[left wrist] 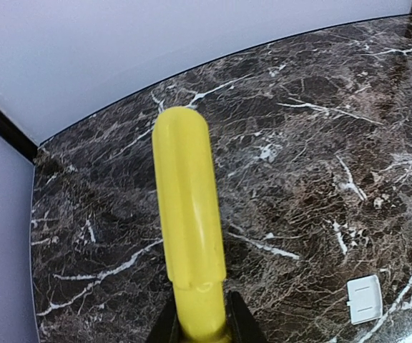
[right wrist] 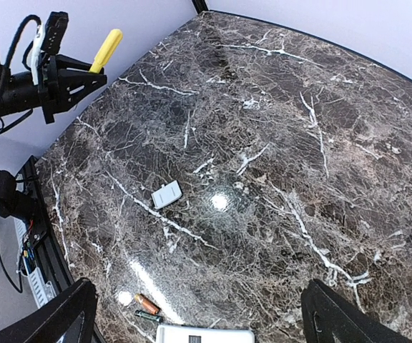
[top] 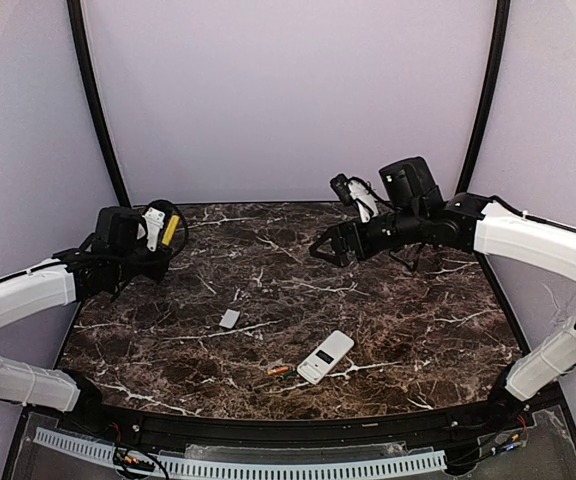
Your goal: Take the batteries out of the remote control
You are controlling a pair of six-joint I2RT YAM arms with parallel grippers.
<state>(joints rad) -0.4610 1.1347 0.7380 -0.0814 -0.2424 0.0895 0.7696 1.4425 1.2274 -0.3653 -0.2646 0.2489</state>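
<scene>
The white remote control [top: 325, 357] lies flat near the table's front edge, its dark window facing up; the right wrist view catches only its long side. Just left of it lie an orange-red battery [top: 279, 371] [right wrist: 146, 304] and a thin dark green cylinder [right wrist: 147, 315], side by side on the marble. My right gripper [top: 323, 248] [right wrist: 199, 286] hovers high over the table's back right, open, with nothing between its fingers. My left gripper [top: 153, 245] [left wrist: 199, 325] is raised at the left, shut on a yellow-handled screwdriver [left wrist: 188, 221] [top: 170, 230].
A small white square cover piece [top: 230, 319] [left wrist: 365, 299] [right wrist: 167, 194] lies on the marble, left of centre. The table is dark veined marble [top: 388, 300], with pale walls close behind and at both sides. A black rail runs along the front edge [top: 298, 428].
</scene>
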